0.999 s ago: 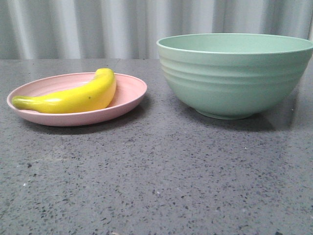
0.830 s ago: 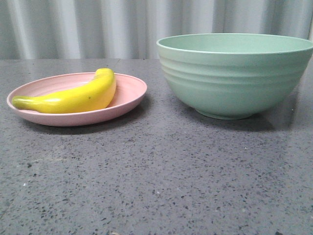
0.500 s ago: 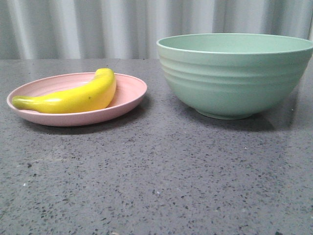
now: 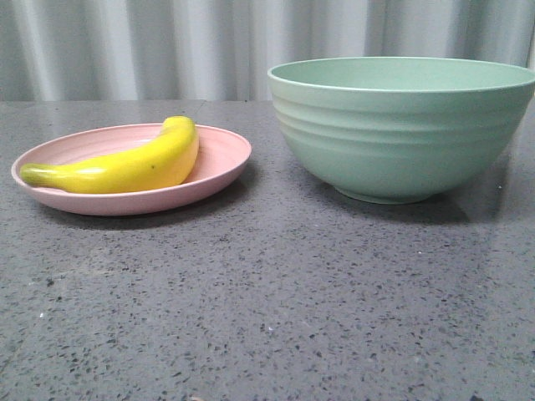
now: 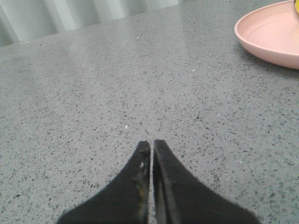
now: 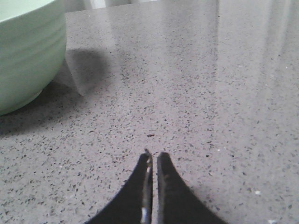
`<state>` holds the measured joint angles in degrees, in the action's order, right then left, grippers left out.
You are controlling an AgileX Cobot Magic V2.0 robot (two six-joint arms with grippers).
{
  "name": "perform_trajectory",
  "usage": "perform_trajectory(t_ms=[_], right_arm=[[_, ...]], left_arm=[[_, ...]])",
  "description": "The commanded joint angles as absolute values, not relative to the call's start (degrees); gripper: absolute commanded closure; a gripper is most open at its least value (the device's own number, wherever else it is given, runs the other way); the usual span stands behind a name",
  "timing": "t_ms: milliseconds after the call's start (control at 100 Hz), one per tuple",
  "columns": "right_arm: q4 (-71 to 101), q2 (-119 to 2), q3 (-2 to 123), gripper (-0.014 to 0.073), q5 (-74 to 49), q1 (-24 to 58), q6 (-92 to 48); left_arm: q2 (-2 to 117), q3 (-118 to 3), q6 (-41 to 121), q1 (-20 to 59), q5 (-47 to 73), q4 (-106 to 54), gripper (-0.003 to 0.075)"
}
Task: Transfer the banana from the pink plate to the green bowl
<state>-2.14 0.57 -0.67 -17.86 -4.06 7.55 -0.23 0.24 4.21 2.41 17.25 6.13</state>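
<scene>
No change from earlier frames: banana [image 4: 125,167] lies on pink plate [image 4: 221,163] (green bowl [image 4: 401,134] beside); left gripper [image 5: 151,145] and right gripper [image 6: 153,157] pressed together, empty.

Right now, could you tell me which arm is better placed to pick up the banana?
Left. The banana lies on the pink plate at the table's left, and the left hand, shut, sees that plate's rim; the right hand faces the green bowl.

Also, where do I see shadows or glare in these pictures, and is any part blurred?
Front view: soft shadows under the green bowl and pink plate; the banana is glossy. Right wrist view: pale streaks of glare on the table, the bowl's shadow beside it. Left wrist view: the shut left gripper looks soft.
</scene>
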Motion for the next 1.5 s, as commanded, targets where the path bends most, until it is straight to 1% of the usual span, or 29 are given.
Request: perform_trajectory(t_ms=[0, 180, 320, 510, 820, 1489], right_arm=[[-3.05, 1.68, -1.96, 0.0656, -13.75, -4.38, 7.41], [-3.05, 1.68, -1.96, 0.0656, -13.06, -4.38, 7.41], [-3.05, 1.68, -1.96, 0.0656, -10.06, -4.38, 7.41], [-3.92, 1.68, -1.96, 0.0656, -8.1, -4.38, 7.41], [-3.92, 1.68, -1.96, 0.0656, -1.19, -4.38, 7.41], [-3.92, 1.68, -1.96, 0.0656, -1.5, -4.38, 7.41]], left_arm=[[-1.89, 0.73, 4.13, 2.3, 11.69, 5.99, 0.0741], [-1.89, 0.73, 4.13, 2.3, 9.38, 3.49, 0.0741], [-1.89, 0.73, 4.13, 2.3, 9.12, 3.49, 0.0741], [-1.89, 0.73, 4.13, 2.3, 4.84, 3.49, 0.0741], [-1.89, 0.73, 4.13, 2.3, 2.83, 3.65, 0.0741], [-1.89, 0.73, 4.13, 2.3, 2.76, 3.65, 0.0741]])
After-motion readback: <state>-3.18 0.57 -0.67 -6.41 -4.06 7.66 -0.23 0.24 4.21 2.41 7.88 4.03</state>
